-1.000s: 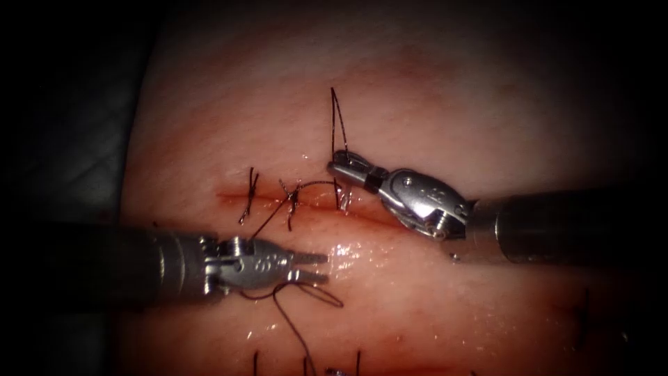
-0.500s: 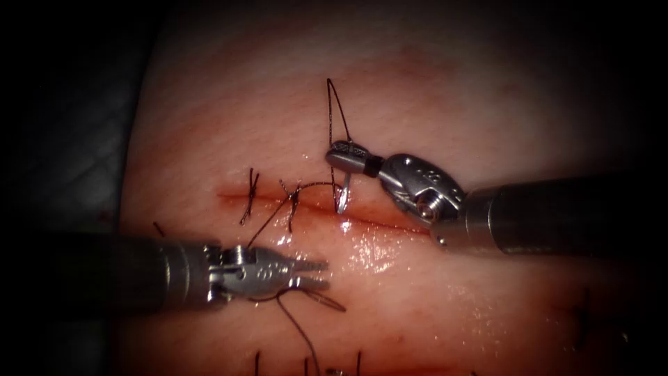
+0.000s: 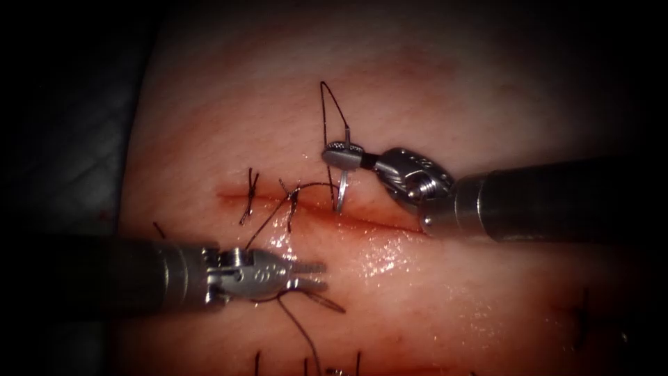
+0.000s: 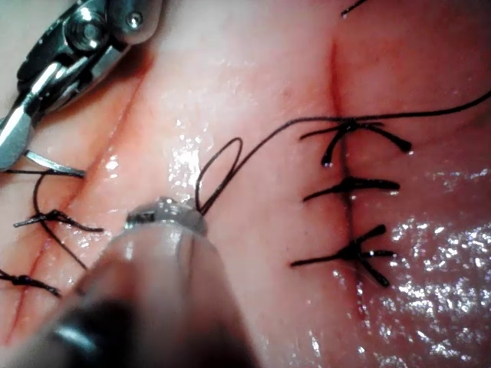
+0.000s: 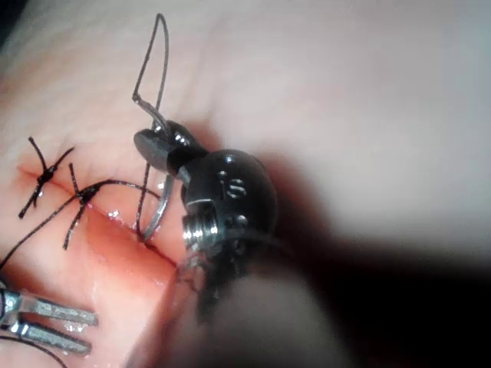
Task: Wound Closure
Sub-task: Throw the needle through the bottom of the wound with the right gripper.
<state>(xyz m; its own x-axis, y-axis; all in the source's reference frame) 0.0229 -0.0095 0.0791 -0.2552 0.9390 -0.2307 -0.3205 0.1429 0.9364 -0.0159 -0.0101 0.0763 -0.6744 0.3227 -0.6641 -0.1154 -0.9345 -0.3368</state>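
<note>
Right claw rolled, needle tip turned down toward cut.

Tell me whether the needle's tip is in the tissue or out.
In, apparently: the needle, held by the right tool, has its tip down in the cut.

Each arm is a dark, round shaft ending in a polished silver wrist. The right tool has a rounded metal clevis with a threaded screw on its side (small stamped marks sit beside it). The left tool carries two slim silver prongs and stamped dots on its body.
</note>
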